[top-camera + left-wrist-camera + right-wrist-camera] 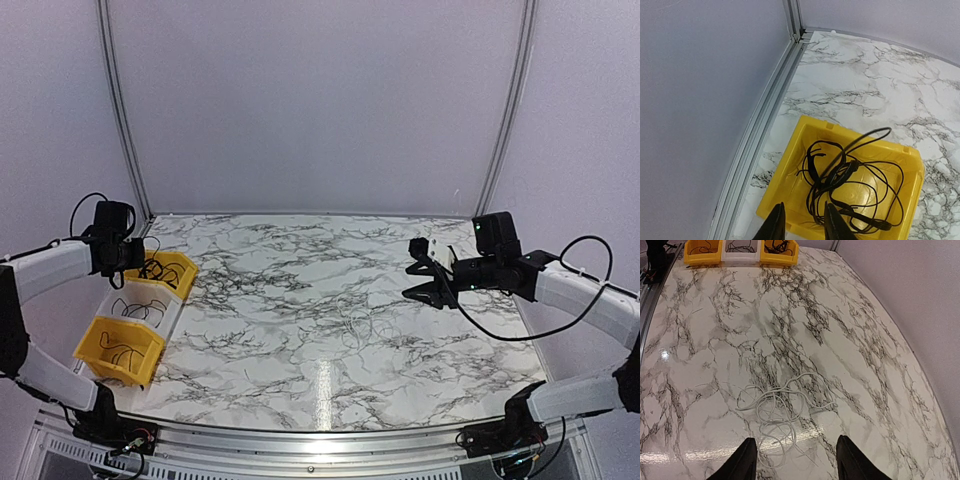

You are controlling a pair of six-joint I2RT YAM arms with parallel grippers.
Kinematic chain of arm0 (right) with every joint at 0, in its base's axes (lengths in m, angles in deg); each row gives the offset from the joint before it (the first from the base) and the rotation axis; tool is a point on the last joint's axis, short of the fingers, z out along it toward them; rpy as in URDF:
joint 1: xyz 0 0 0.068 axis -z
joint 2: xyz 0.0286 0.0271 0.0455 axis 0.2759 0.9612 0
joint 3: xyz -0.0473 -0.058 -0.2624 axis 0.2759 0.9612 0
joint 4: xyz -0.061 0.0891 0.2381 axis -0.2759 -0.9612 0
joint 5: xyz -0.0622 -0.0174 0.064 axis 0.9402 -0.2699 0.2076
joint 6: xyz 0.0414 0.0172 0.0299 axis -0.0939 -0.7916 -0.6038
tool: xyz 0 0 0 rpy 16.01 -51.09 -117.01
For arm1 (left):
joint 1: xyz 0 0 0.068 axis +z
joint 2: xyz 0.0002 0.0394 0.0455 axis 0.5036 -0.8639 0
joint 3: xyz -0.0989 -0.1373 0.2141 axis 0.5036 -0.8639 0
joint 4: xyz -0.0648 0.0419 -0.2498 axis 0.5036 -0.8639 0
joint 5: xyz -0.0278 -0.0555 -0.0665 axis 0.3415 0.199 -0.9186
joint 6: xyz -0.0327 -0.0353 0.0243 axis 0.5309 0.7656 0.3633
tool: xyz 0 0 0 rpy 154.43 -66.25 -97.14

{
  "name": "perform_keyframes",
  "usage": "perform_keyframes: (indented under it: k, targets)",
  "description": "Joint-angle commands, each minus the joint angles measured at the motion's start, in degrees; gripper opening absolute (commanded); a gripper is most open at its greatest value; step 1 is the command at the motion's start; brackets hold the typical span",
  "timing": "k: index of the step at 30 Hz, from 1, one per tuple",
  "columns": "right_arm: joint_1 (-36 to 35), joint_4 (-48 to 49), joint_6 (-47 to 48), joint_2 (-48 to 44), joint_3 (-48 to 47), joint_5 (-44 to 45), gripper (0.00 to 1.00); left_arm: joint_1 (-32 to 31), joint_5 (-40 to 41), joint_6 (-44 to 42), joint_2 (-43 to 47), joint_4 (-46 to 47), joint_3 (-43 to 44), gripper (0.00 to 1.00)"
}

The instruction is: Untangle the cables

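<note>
A pale white cable point(780, 410) lies in loose tangled loops on the marble table, just ahead of my right gripper point(797, 462), which is partly open and empty above it. In the top view this cable point(360, 325) lies left of and below the right gripper point(428, 280). A clump of black cables point(850, 185) lies in a yellow bin point(790, 170). My left gripper point(802, 225) hovers over the bin's near rim, open and empty. In the top view the left gripper point(138, 262) is at that bin point(172, 272).
Three bins stand in a row at the left edge: the far yellow one, a white middle one point(140, 305) and a near yellow one point(120, 350), each with thin black cables. A metal frame rail point(765, 125) and grey wall run beside them. Walls enclose the table.
</note>
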Motion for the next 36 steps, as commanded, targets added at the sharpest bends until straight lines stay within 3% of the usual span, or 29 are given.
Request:
perform_keyframes:
  k: [1,7,11,17,21,22,24,27,29,36]
  targets:
    - [-0.6,-1.1,0.6,0.7,-1.8,0.7,0.54,3.2,-2.6,2.0,-1.4,-0.3,3.3,0.24]
    - [-1.0,-1.3,0.8,1.0,-1.9,1.2,0.54,6.5,-11.1,4.2,-5.2,-0.1,5.3,0.19]
    - [-1.1,-1.3,0.9,1.0,-1.9,1.5,0.54,6.7,-14.0,5.0,-6.7,0.1,5.3,0.00]
    - [-1.2,-1.4,1.0,0.8,-1.9,1.7,0.54,6.7,-14.5,5.9,-5.3,1.0,3.2,0.00]
    - [-1.2,-1.5,1.2,0.8,-1.9,1.9,0.54,6.7,-8.5,6.4,-0.1,0.4,1.9,0.00]
    - [-1.2,-1.4,1.1,0.8,-1.9,1.9,0.54,6.7,-7.0,6.5,1.5,0.3,1.6,0.06]
    - [-1.2,-1.4,1.1,0.8,-1.9,1.8,0.54,6.7,-4.6,7.9,5.0,0.5,0.9,0.28]
    - [-1.4,-1.5,1.2,1.3,-1.9,1.9,0.54,6.8,-7.3,9.0,9.8,6.0,-2.2,0.46]
    - [-1.7,-1.6,1.3,1.6,-1.9,2.2,0.54,6.7,-9.9,9.3,10.5,7.4,-3.3,0.51]
    - [-2.0,-1.6,1.4,2.0,-1.9,2.8,0.54,6.7,-17.4,8.5,3.2,5.2,-0.1,0.51]
